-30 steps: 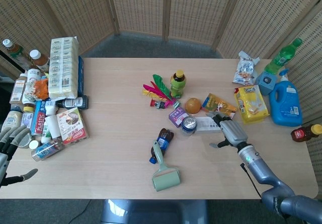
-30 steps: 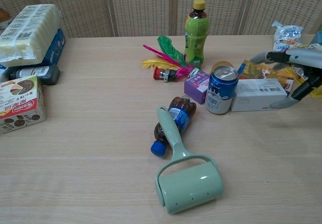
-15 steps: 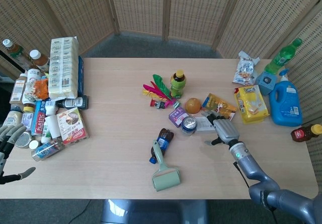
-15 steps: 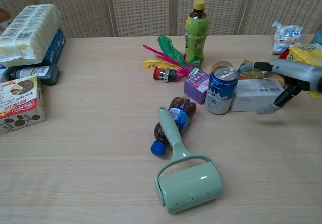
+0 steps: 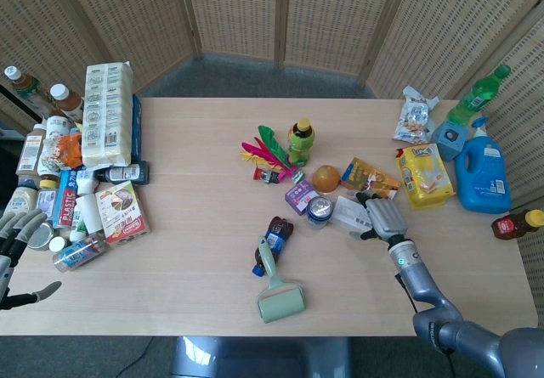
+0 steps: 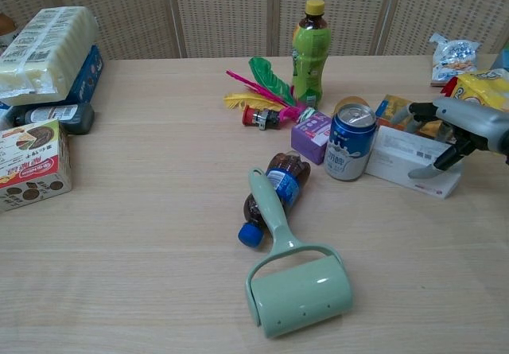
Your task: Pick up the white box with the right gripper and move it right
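The white box [image 5: 347, 214] [image 6: 400, 156] lies just right of a blue drink can [image 5: 320, 211] [image 6: 350, 141], skewed on the table with its right end swung toward the front. My right hand [image 5: 384, 217] [image 6: 460, 123] grips the box's right end: its fingers [image 6: 414, 112] reach over the far side and the thumb presses the near face. At the table's front left corner, my left hand [image 5: 14, 246] hangs with fingers spread and holds nothing; only the head view shows it.
Behind the box sit an orange [image 5: 325, 177] and a snack pack [image 5: 371, 176]. A yellow bag [image 5: 425, 174] and a blue detergent bottle [image 5: 482, 174] stand to the right. A purple box [image 6: 311, 135], cola bottle [image 6: 278, 187] and green lint roller [image 6: 298, 290] lie to the left.
My right hand moved left onto the white box and closed around its right end. The box, which lay square beside the can, has turned askew.
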Controlling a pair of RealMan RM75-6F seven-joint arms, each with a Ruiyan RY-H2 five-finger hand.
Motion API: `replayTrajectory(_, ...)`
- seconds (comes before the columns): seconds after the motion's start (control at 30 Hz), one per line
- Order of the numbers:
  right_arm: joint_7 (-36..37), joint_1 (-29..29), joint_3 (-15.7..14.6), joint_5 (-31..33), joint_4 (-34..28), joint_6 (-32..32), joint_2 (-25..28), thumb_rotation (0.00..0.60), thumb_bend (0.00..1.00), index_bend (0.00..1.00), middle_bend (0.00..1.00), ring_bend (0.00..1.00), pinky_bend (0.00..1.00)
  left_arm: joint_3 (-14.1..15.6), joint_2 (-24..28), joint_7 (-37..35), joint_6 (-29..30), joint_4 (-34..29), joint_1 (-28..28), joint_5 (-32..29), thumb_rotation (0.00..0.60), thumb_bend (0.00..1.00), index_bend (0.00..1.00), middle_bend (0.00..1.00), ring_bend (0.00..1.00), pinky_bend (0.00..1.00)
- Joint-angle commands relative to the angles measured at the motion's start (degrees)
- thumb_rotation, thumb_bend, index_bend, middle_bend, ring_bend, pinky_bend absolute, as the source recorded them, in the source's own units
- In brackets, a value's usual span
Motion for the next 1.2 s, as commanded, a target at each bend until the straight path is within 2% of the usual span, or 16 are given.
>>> replayTrajectory(0.03,1.5,-0.5,0.1,-0.4,3.3,1.5,-2.2,0.6,0.17,0.41,0.6,0.44,0.64,0.0,0.0,0.1,0.1,0.0,0.1,0.0,0.6,0.0,0.0,0.0,0.0,0.0)
replayTrajectory(0.2,3.0,-1.4,-0.1,-1.4,3.2,3.6,-1.4,0.6,0.17,0.44,0.63,0.47,0.66,0.0,0.1,-0.1,0.3,-0.1,0.2,0.0,0.6,0.0,0.0,0.0,0.0,0.0)
replayTrajectory(0.37,2.3,-2.5,0.6,-2.3,-2.0,7.5,2.9,0.6,0.18,0.44,0.63,0.47,0.66,0.2,0.2,-0.3,0.6,-0.3,0.2,0.7,0.6,0.0,0.0,0.0,0.0,0.0)
replayTrajectory(0.6,-1.0,-3.6,3.5,-2.0,-14.2,12.2,11.5,0.6,0.17,0.44,0.63,0.47,0.66,0.5,0.7,-1.1,1.3,-0.6,0.4,1.7,0.6,0.0,0.0,0.0,0.0,0.0)
replayTrajectory(0.93,-8.1,-3.6,9.3,-0.1,-33.2,15.5,23.6,0.6,0.17,0.44,0.63,0.47,0.66,0.8,1.3,-2.4,2.3,-0.7,0.7,2.7,0.6,0.0,0.0,0.0,0.0,0.0)
replayTrajectory(1.2,-12.6,-3.2,13.1,1.5,-45.8,17.3,30.2,0.6,0.16,0.44,0.63,0.47,0.66,0.8,1.4,-2.8,2.3,-0.6,0.6,3.0,0.6,0.0,0.0,0.0,0.0,0.0)
